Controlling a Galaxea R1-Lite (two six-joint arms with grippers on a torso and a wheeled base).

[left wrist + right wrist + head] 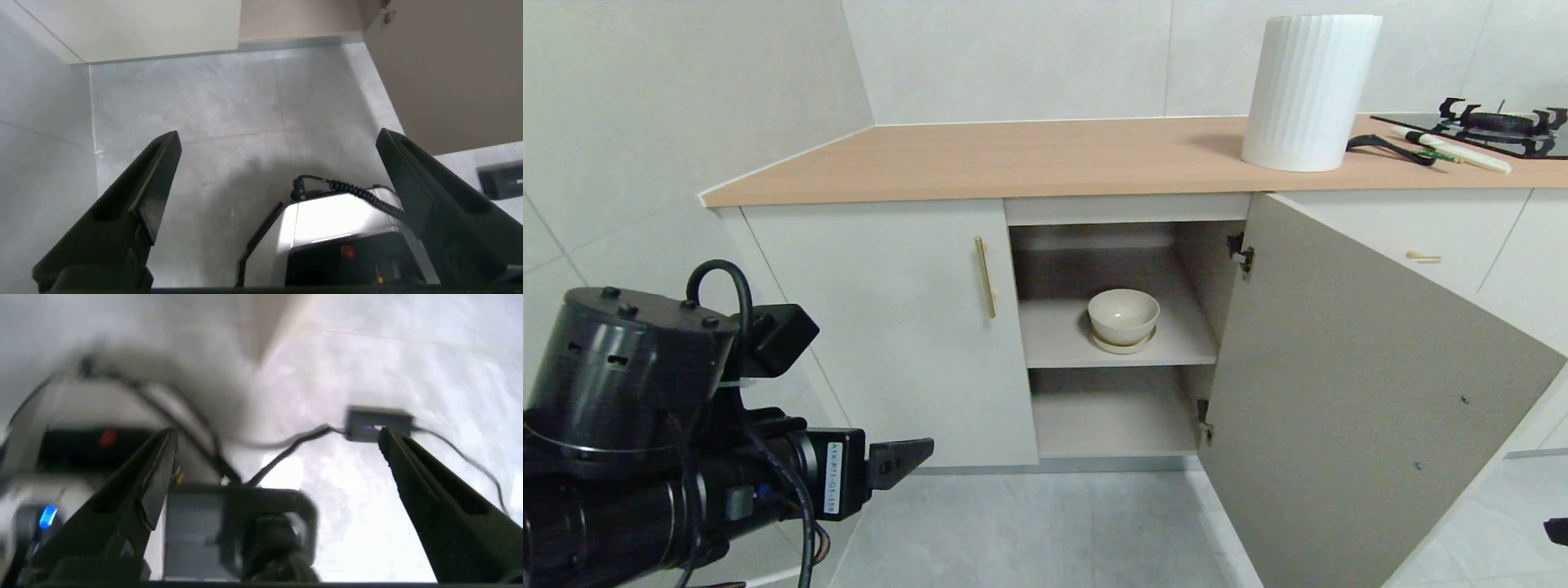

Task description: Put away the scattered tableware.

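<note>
Both grippers are empty with jaws spread: left gripper (278,147) and right gripper (278,441) hang low over the floor. The bowl (1123,314) sits on a plate (1123,343) on the middle shelf (1062,339); utensils (1462,153) lie on the counter (1013,159) near the hob (1503,122). Hazard: the open door (1339,392) juts out on the right, and an arm swinging toward the utensils could strike it. The canister (1311,90) stands just beside them, and a wide reach may topple it. Shelving more items could nudge the bowl off its plate.
</note>
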